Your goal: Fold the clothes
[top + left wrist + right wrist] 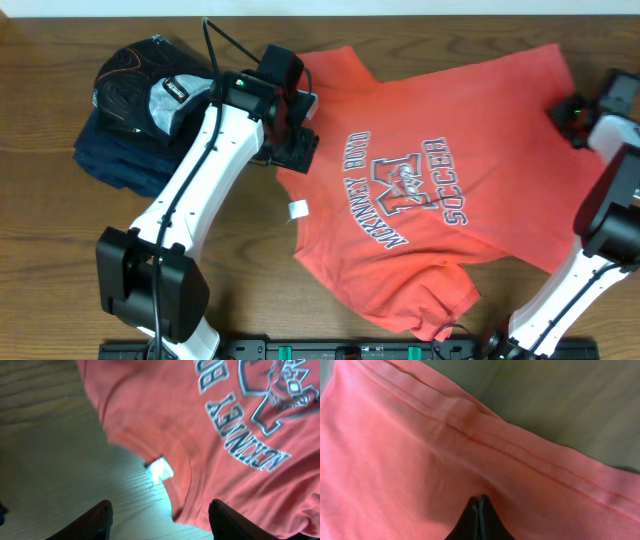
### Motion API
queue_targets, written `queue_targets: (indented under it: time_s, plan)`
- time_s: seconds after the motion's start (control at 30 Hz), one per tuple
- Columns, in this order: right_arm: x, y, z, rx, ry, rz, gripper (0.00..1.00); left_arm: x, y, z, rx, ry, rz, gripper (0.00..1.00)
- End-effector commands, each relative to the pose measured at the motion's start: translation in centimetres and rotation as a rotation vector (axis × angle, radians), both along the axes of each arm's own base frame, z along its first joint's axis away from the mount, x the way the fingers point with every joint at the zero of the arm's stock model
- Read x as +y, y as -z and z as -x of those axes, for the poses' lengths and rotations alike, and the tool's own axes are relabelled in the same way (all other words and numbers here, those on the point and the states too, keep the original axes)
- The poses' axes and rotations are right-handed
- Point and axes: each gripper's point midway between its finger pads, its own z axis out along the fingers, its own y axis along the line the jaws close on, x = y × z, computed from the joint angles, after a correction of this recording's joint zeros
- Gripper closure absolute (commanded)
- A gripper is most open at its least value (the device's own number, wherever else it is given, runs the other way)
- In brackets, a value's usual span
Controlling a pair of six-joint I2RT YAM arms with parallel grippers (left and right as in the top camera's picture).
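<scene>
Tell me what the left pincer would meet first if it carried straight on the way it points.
Most likely the neckline of the T-shirt, by the white tag. The open left pincer points at it, with only bare table in between. Depth is hard to judge.

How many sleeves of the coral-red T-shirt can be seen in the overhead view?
2. On the T-shirt, one sleeve lies toward the top of the overhead view. The other sleeve lies toward the bottom, slightly rumpled. Neither is hidden.
</scene>
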Motion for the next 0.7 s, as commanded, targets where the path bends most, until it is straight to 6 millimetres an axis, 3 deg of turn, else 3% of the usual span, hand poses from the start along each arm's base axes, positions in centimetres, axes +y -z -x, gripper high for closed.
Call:
queue_targets:
  time_s: [0.0,0.17,0.33,0.43,0.53,0.67]
  plan:
    - [-5.3,0.9,2.9,0.102,0.136,0.036,0.99,-1.1,1.0,1.6,0.057,0.022,0.012,0.36]
    - [-6.8,-4.2,2.6,0.045,0.042,-0.003,0.96,-1.9,3.8,3.9,0.120,0.066,-0.017,0.37]
    - [-6.5,-13.7,2.4,-0.139,-0.069,0.014,0.87,-2.8,7.8,6.0,0.145,0.107,-0.031,0.42]
    - [-5.0,-20.2,2.8,-0.262,-0.121,0.026,0.87,-3.2,9.9,6.9,0.138,0.133,-0.031,0.55]
    - [-2.7,-26.3,4.0,-0.359,-0.168,0.053,0.87,-3.4,11.6,6.7,0.099,0.160,-0.019,0.75]
    - [0.5,-32.3,6.4,-0.428,-0.201,0.102,0.87,-3.2,13.8,6.9,0.054,0.222,-0.010,0.85]
